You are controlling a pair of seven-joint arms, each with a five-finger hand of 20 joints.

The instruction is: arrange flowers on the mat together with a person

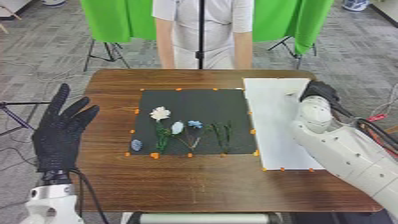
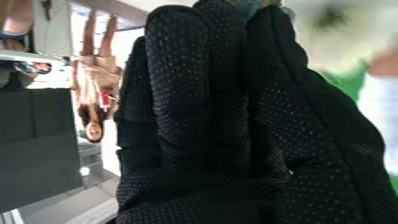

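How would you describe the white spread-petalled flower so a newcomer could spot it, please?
On the brown table, find the dark mat left of the white sheet. In the mat's left half, the white flower sits just beyond bushy green foliage. Its spread, ragged petals set it apart from the oval pale bloom nearer the robot.

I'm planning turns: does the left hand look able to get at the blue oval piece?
Probably yes: the blue oval piece lies near the left edge of the black mat, with nothing between it and the open left hand.
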